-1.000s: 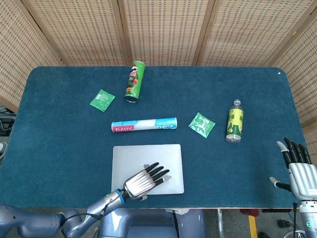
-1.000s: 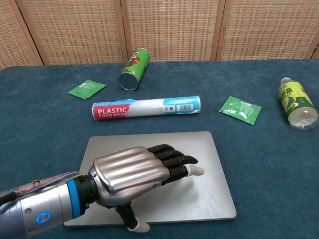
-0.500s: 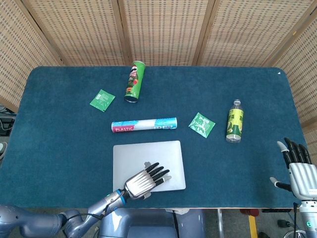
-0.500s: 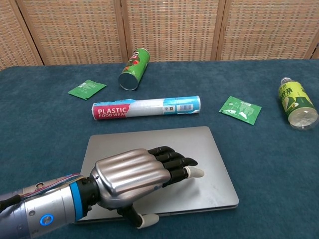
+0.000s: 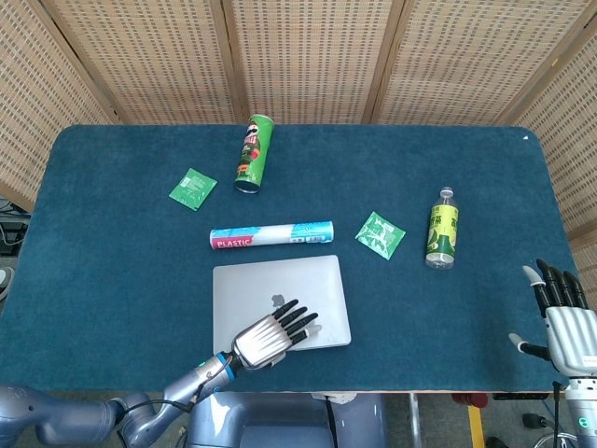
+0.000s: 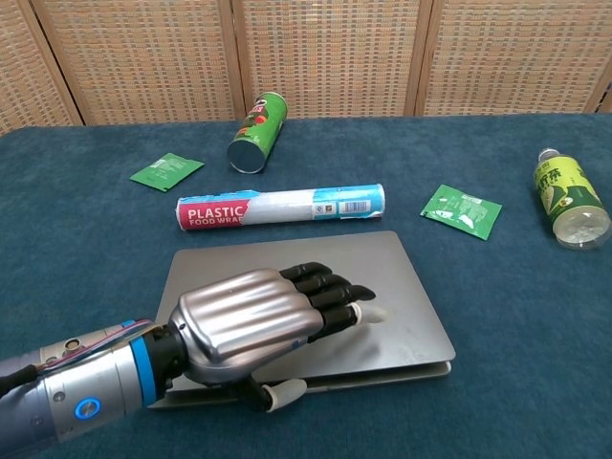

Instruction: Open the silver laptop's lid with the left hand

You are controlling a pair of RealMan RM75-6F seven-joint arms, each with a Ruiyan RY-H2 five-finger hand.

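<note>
The silver laptop (image 5: 280, 301) (image 6: 316, 277) lies near the table's front edge, its lid raised a little so a gap shows along the front. My left hand (image 5: 270, 336) (image 6: 253, 325) lies with its fingers over the lid's front part and its thumb under the lid's front edge, gripping the lid. My right hand (image 5: 562, 313) stands off the table's front right corner, fingers apart and pointing level toward the back, holding nothing; the chest view does not show it.
A plastic-wrap tube (image 5: 270, 234) (image 6: 279, 207) lies just behind the laptop. A green chips can (image 5: 252, 153) (image 6: 257, 132) and green packets (image 5: 192, 189) (image 5: 380, 234) lie further back. A green-labelled bottle (image 5: 442, 228) (image 6: 567, 196) lies at the right.
The laptop's lid has lifted from flat to slightly open at the front edge. My left hand's thumb has gone under the lid's edge.
</note>
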